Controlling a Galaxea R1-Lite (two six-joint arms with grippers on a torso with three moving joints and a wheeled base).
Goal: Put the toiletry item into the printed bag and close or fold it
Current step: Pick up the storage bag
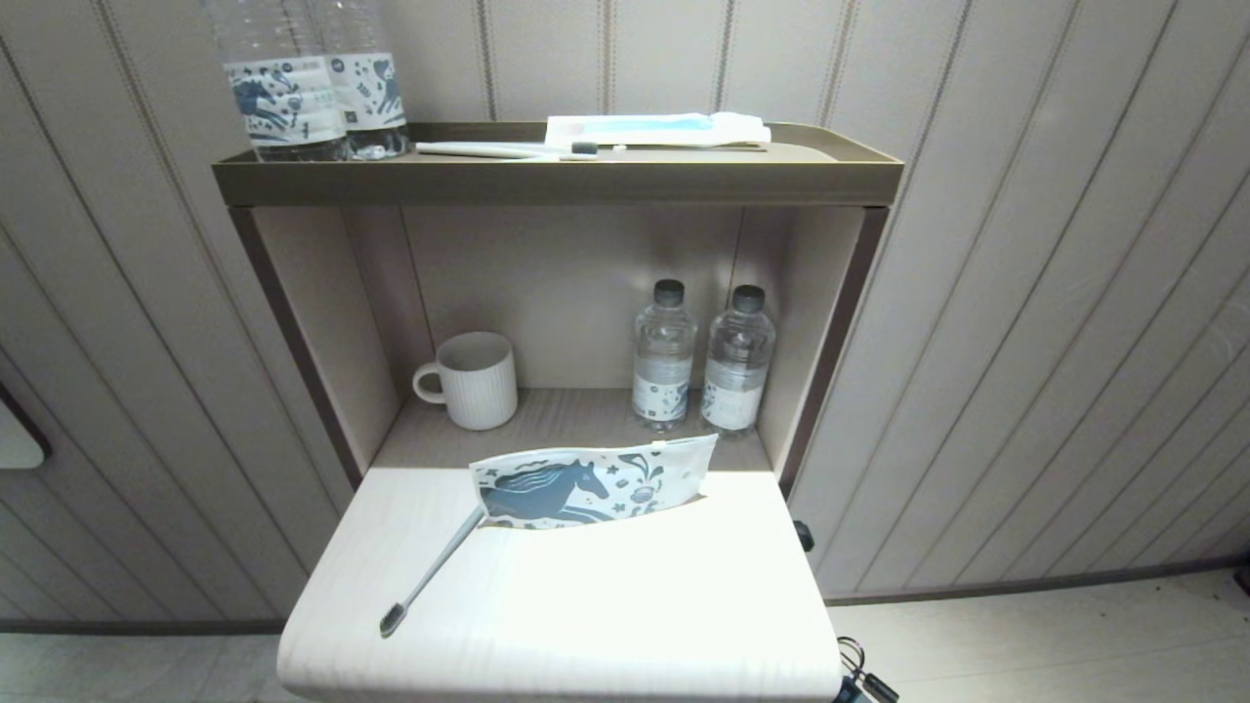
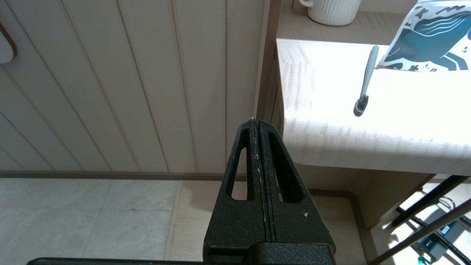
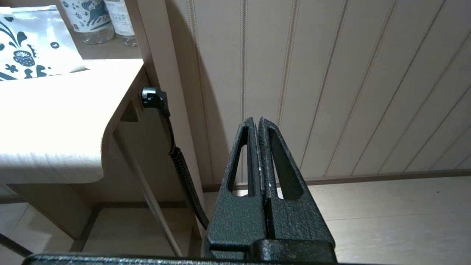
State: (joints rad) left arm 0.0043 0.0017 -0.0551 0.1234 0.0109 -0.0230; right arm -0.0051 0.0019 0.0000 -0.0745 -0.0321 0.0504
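Observation:
The printed bag [image 1: 594,480], white with a dark-blue horse, lies at the back of the pale pull-out shelf [image 1: 586,605]. The grey toothbrush [image 1: 433,569] rests diagonally on the shelf, handle end at the bag's left corner, dark bristle head toward the front left. Both appear in the left wrist view too, the toothbrush [image 2: 366,81] beside the bag [image 2: 428,40]. My left gripper [image 2: 256,120] hangs shut and empty below the shelf's left side. On the other side, my right gripper [image 3: 257,119] is shut and empty, low beside the shelf's right edge. Neither gripper shows in the head view.
A white ribbed mug [image 1: 472,380] and two small bottles [image 1: 698,357] stand in the niche behind the bag. The top shelf holds two horse-labelled bottles [image 1: 311,83], a white toothbrush [image 1: 508,149] and a white-and-blue packet [image 1: 656,129]. A black coiled cable [image 3: 184,176] hangs at the shelf's right.

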